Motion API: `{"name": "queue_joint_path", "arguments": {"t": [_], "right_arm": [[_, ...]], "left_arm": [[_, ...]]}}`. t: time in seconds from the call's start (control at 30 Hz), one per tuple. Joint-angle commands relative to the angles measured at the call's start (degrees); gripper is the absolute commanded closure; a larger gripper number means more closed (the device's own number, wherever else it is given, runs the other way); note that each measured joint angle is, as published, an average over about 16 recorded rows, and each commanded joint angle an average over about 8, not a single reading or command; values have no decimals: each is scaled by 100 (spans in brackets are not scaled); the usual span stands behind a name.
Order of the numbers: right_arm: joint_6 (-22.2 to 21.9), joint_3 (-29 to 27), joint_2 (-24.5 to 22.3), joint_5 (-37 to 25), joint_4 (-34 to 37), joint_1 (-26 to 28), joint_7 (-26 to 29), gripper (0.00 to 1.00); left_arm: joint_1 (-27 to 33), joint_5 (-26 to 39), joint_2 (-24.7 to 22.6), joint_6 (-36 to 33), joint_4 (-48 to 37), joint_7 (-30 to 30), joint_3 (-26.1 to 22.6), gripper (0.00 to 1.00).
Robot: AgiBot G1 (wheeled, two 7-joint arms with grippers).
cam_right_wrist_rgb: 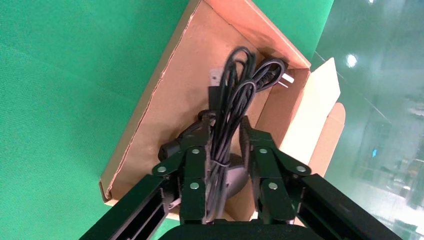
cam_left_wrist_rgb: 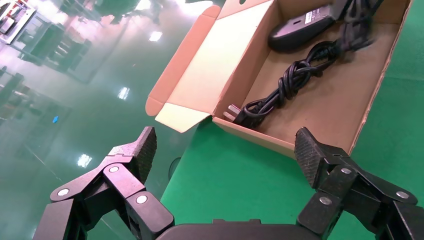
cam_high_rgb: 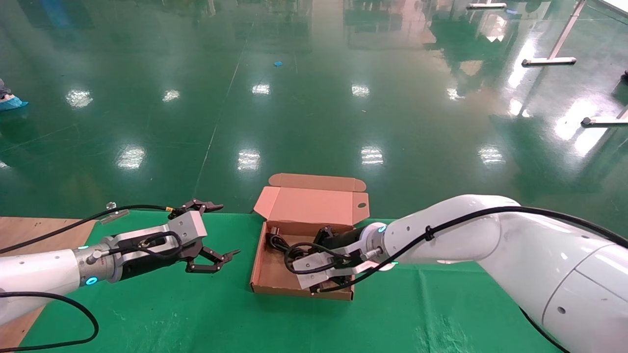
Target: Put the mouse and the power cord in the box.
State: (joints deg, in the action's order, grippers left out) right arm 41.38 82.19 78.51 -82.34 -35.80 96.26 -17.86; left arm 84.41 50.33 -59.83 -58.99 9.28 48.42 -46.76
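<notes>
The tan box (cam_high_rgb: 274, 289) lies open on the green cloth, its lid (cam_high_rgb: 314, 206) folded back. Inside, the power cord (cam_left_wrist_rgb: 287, 82) rests as a twisted bundle with its plug at the back left corner (cam_right_wrist_rgb: 274, 66). My right gripper (cam_high_rgb: 319, 240) reaches down into the box and is shut on the black mouse's wire bundle, held over the box floor (cam_left_wrist_rgb: 300, 27). The mouse's thin wire bundle runs between the fingers (cam_right_wrist_rgb: 195, 165). My left gripper (cam_high_rgb: 226, 229) hangs open and empty over the cloth, left of the box (cam_left_wrist_rgb: 225, 135).
The green cloth (cam_high_rgb: 196, 314) covers the table; bare wood (cam_high_rgb: 29, 230) shows at the far left. The table's far edge runs just behind the box, with shiny green floor beyond. The right arm (cam_high_rgb: 466, 230) crosses the cloth to the right of the box.
</notes>
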Motion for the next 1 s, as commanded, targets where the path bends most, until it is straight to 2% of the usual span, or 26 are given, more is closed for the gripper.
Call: {"name": "queue_joint_path", "arguments": {"t": [0.03, 0.57, 0.73, 1.0], "right_arm": [[3, -11, 0, -2, 7, 5, 0, 0], [92, -144, -68, 47, -27, -38, 45, 0], [361, -547, -335, 296, -261, -252, 221, 0], [947, -1421, -912, 836, -767, -715, 601, 0]], "left_arm": [[1, 11, 2, 12, 18, -8, -10, 0], [-4, 60, 16, 44, 89, -43, -34, 0], [-102, 23, 123, -72, 364, -293, 98, 0], [-401, -96, 446, -428, 1195, -1063, 506, 0]]}}
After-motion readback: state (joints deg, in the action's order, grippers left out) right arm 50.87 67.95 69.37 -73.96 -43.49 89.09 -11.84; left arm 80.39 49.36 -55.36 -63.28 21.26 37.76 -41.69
